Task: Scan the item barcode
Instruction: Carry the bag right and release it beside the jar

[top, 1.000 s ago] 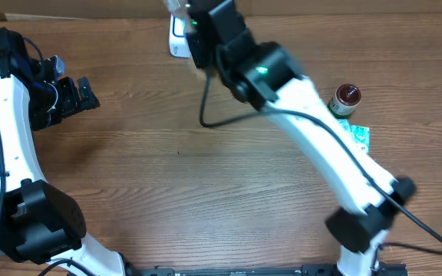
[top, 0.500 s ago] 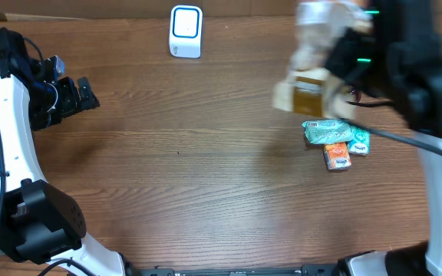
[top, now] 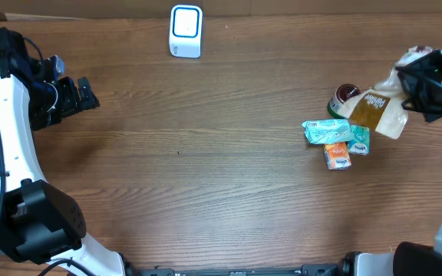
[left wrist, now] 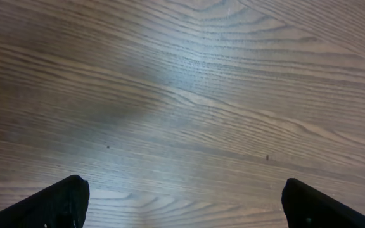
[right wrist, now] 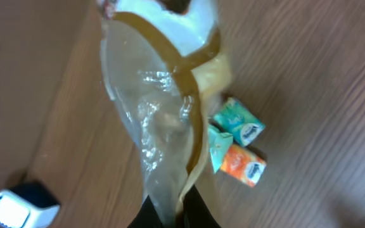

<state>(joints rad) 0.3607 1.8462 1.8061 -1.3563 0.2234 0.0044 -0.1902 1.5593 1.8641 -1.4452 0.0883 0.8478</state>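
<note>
The clear bag point(top: 380, 113) with a gold label is pinched in the closed right claw point(top: 424, 90), well right of the white scanner point(top: 186, 31). Its long axis slants from the claw back toward the scanner's side. The label's print is unreadable. The left claw point(top: 81, 94), left of the scanner and nearer it, gapes empty.

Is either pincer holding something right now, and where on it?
The right pincer is shut on the clear plastic bag, pinching one end of it. The left pincer is open and holds nothing.
</note>
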